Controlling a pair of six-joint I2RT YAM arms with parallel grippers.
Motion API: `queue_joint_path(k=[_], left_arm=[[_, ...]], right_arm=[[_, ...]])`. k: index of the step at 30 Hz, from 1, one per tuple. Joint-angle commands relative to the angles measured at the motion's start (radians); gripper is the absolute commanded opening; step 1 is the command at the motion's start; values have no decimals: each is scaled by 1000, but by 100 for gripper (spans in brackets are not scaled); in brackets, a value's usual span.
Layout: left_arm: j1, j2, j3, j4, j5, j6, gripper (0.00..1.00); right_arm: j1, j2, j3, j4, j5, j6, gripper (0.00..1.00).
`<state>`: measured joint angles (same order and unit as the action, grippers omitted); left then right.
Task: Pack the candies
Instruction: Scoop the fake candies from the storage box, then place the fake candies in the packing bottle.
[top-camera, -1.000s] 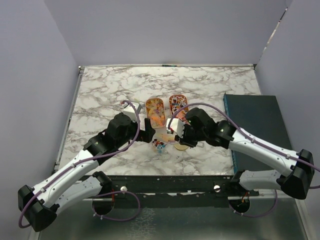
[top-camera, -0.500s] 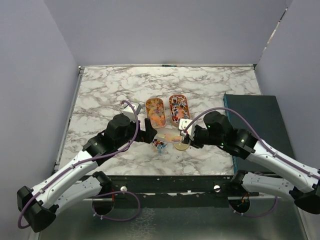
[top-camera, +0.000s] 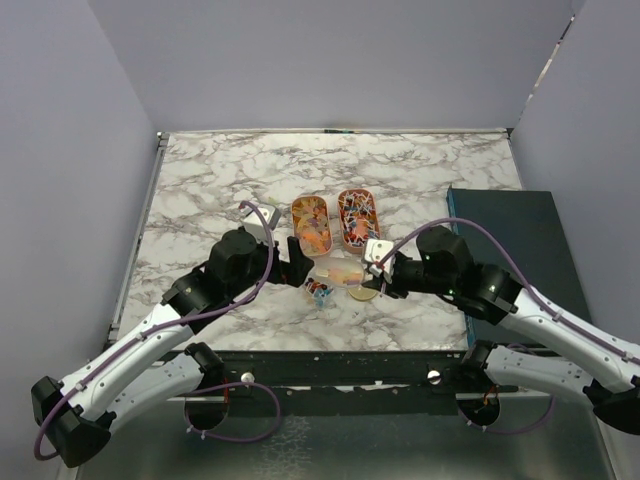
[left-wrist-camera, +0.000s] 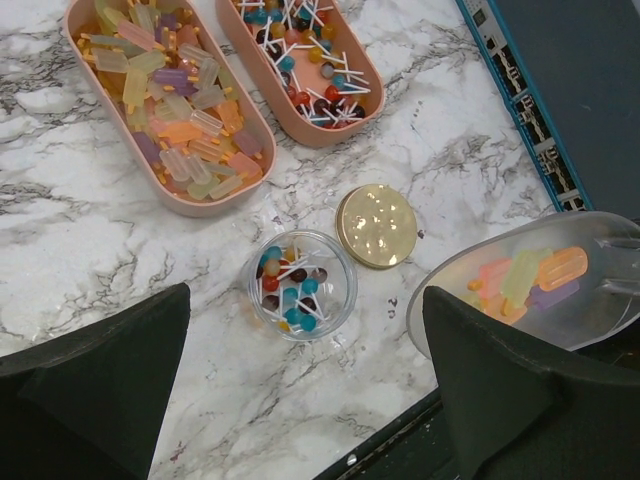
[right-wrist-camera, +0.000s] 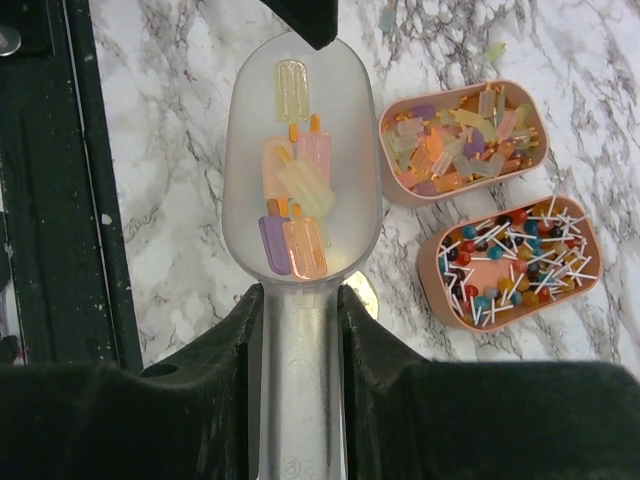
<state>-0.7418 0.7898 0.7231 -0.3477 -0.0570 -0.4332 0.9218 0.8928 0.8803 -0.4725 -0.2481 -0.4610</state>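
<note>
So, right pincer (right-wrist-camera: 300, 315) is pinching a scoop (right-wrist-camera: 250, 110) loaded with candies (right-wrist-camera: 295, 215). Meanwhile the left pincer (left-wrist-camera: 305, 375) is spread wide by the jar (left-wrist-camera: 348, 270) and lid (left-wrist-camera: 376, 226).

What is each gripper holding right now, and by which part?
The right gripper grips a clear plastic scoop by its handle, popsicle-shaped candies in its bowl. The left gripper is open and holds nothing.
</note>
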Motion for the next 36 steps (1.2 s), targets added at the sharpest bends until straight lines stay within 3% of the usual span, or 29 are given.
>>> queue_joint_path(k=[1,15,36], left_arm=[[0,-24,11,-31,-53,25,99],[1,-148,29,-41,-271,91,99],[1,-175,-1,-47,-276,109,99]], right_arm=[[8,48,27,-30,-4,10,0],[16,252,152,-240,119,3,0],[106,507,349,-444,335,-27,0]])
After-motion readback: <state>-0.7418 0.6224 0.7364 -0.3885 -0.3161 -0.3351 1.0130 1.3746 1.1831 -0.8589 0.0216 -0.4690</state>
